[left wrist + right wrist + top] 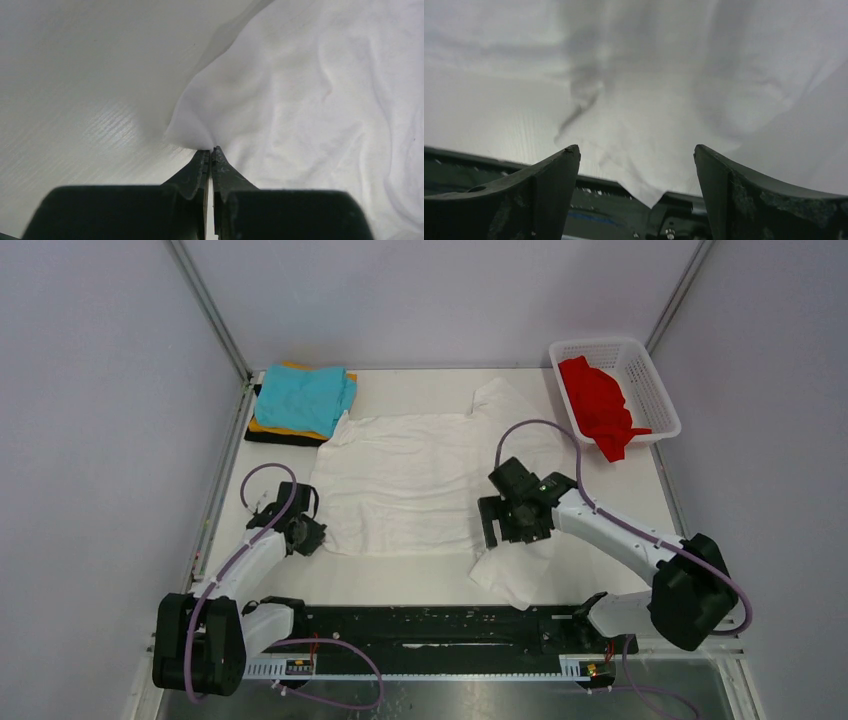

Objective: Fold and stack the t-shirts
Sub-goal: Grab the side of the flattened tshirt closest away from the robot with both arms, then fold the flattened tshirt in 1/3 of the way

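Note:
The large white t-shirt (410, 475) lies spread on the table's middle, a sleeve at the back and another at the near right. My left gripper (312, 535) is shut on its near left corner; the left wrist view shows the white cloth (280, 100) pinched at the closed tips (212, 150). My right gripper (490, 530) is open and empty above the shirt's near right part (644, 150). A red t-shirt (598, 403) lies crumpled in the basket. A folded teal t-shirt (305, 398) lies on orange (270, 427) and black (275, 438) ones at the back left.
The white mesh basket (650, 390) stands at the back right. Grey walls and metal posts enclose the table. A black rail (440, 625) runs along the near edge between the arm bases.

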`<act>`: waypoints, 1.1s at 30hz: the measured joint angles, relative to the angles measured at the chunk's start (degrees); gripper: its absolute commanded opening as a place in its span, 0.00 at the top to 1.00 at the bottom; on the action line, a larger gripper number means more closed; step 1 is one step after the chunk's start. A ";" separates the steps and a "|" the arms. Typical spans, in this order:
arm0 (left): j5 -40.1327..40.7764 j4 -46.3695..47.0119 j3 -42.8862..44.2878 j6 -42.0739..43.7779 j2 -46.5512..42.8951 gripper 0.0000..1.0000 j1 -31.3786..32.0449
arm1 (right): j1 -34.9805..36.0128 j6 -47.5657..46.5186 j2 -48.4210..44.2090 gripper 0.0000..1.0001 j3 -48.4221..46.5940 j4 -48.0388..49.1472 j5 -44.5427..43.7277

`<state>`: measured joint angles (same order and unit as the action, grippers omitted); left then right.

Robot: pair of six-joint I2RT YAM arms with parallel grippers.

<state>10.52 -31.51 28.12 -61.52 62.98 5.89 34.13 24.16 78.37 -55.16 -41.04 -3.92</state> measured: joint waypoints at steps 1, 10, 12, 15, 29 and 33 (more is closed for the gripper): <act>0.00 0.00 -0.26 0.11 -0.81 1.00 0.00 | 2.73 1.05 -1.64 0.09 2.64 -1.68 0.07; 0.20 0.00 -2.23 1.14 -4.52 1.00 0.00 | 17.57 7.43 -4.13 0.26 14.01 -6.03 4.15; 0.20 -0.09 -2.56 1.25 -4.55 1.00 0.00 | 18.38 7.89 -2.64 0.31 14.73 -4.66 5.44; 0.20 -0.02 -3.10 1.25 -5.01 1.00 0.00 | 18.45 8.26 0.61 0.40 15.21 -2.36 5.44; 0.46 -8.94 -4.52 -0.20 -16.50 1.00 0.00 | 18.45 7.54 -3.19 0.99 14.75 -8.94 4.87; 0.13 -14.49 -6.12 -2.54 -25.18 1.00 1.11 | 18.47 6.43 -9.01 1.00 14.99 -14.93 8.07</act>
<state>10.66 -46.00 22.00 -64.05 37.80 7.01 52.60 30.59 69.36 -40.16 -55.96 4.14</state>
